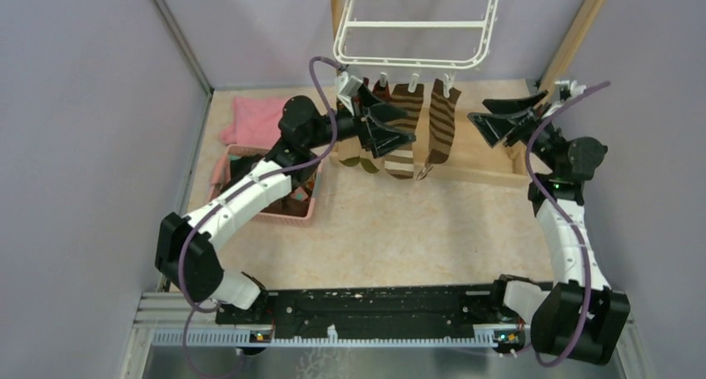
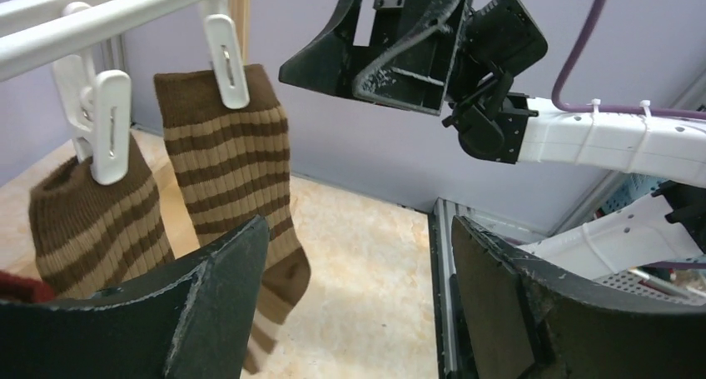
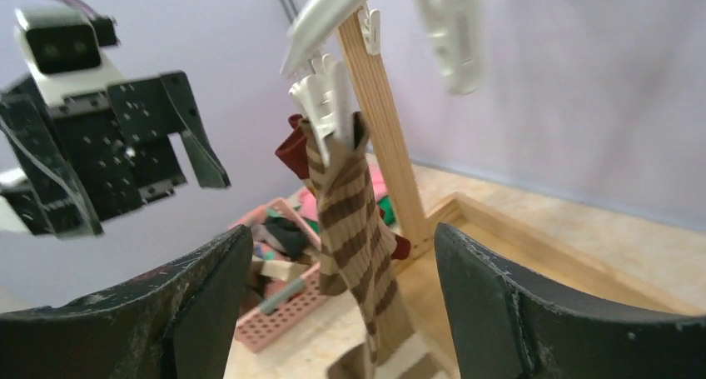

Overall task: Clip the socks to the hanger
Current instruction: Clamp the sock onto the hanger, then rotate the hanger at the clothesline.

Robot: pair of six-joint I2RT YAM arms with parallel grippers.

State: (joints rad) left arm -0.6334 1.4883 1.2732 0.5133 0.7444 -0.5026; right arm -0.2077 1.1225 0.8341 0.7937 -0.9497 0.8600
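Note:
The white hanger (image 1: 416,21) hangs at the back centre with clips along its near rail. Two brown-and-cream striped socks (image 1: 405,125) (image 1: 443,121) dangle from those clips. In the left wrist view, white clips (image 2: 225,54) hold one striped sock (image 2: 229,154) and another (image 2: 91,216). My left gripper (image 2: 358,237) stands open and empty just right of them; it is at the socks' left side in the top view (image 1: 379,127). My right gripper (image 1: 499,117) is open and empty to the right of the socks. Through its jaws (image 3: 341,246) I see a clipped striped sock (image 3: 354,221) hanging beyond.
A pink basket (image 1: 295,208) with mixed cloth sits under the left arm, a pink cloth (image 1: 254,117) behind it. A wooden post (image 3: 379,121) and low wooden frame (image 1: 491,167) stand under the hanger. A dark red piece (image 3: 291,150) shows behind the sock.

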